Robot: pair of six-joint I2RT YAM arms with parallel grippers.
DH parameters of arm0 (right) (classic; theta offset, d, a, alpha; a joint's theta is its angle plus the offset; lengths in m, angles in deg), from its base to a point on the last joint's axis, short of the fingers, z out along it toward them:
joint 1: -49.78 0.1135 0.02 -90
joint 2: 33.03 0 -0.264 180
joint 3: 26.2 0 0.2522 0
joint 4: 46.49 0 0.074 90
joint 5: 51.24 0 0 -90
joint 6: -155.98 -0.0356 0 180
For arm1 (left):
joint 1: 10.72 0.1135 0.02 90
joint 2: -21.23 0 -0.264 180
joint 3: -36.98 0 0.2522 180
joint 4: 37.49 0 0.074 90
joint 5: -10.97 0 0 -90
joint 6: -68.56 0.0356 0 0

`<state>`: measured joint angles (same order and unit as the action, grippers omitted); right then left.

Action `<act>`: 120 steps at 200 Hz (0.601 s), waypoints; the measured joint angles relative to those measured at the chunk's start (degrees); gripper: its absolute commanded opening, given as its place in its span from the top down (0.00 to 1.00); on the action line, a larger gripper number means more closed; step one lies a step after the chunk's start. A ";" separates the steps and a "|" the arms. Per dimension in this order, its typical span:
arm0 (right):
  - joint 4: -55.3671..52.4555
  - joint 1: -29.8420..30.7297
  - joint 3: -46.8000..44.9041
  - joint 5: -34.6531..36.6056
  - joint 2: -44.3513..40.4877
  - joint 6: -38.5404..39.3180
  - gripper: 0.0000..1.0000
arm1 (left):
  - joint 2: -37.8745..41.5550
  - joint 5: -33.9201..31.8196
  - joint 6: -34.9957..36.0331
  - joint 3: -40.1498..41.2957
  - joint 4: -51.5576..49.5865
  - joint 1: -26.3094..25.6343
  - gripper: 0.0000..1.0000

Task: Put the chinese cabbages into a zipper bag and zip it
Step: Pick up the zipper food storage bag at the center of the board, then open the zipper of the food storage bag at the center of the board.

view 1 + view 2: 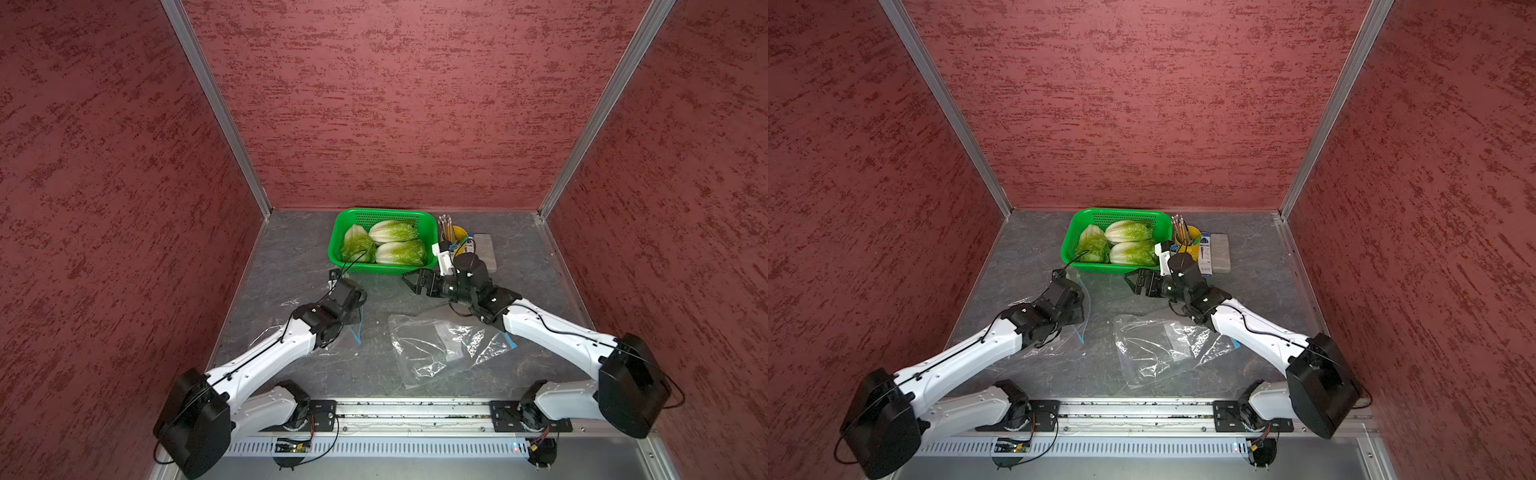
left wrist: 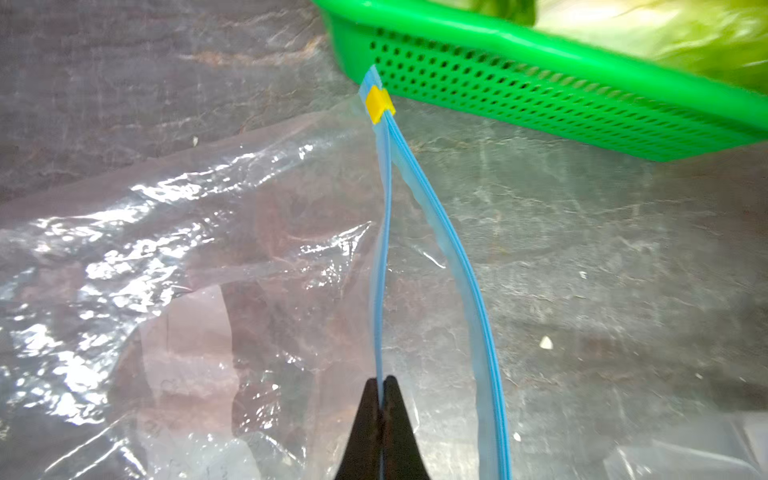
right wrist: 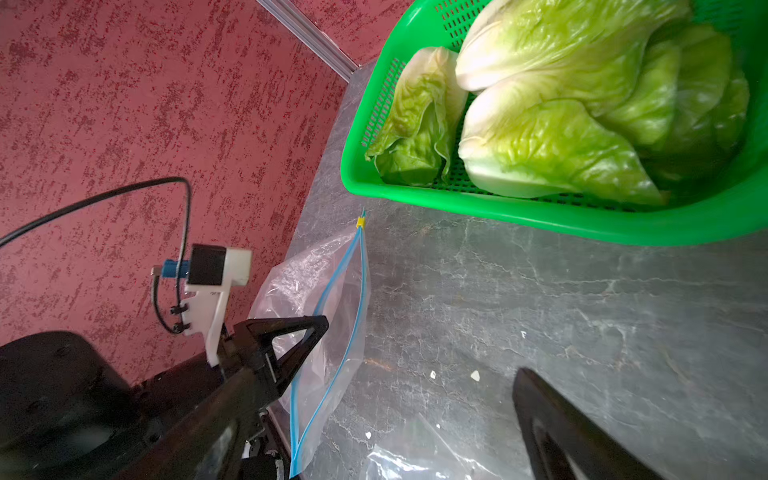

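Though partly hidden overhead, left end effector pinches bag.

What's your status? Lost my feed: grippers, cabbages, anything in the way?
Left gripper shut on zipper bag rim. Right gripper open, empty. Three chinese cabbages in green basket. Spare bag lies between the arms.

The zipper bag is seen as clear, glossy, wrinkled plastic film, edged with a smooth blue plastic zip strip and a yellow plastic slider. The green basket is moulded in shiny perforated plastic. The tabletop is finished as matt grey veined stone. The walls are coated in a rough red texture. The chinese cabbages are shown with crinkled, faintly waxy leaves.
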<state>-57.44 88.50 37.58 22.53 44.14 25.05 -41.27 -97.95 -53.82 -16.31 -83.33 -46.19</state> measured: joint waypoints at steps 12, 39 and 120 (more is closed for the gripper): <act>-1.18 0.48 1.25 0.50 0.00 0.33 0.01 | 2.43 0.85 1.33 0.00 -0.02 -0.83 1.00; -3.21 1.77 3.15 1.42 0.00 0.85 0.01 | 6.23 3.32 4.83 0.00 0.04 -2.36 1.00; -5.40 6.86 8.39 3.17 2.45 -0.39 0.01 | 3.78 8.09 11.63 0.00 4.98 -7.63 1.00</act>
<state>-62.84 95.37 45.97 25.70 46.59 24.66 -37.49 -89.86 -42.19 -16.31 -78.35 -53.81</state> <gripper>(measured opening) 0.994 0.048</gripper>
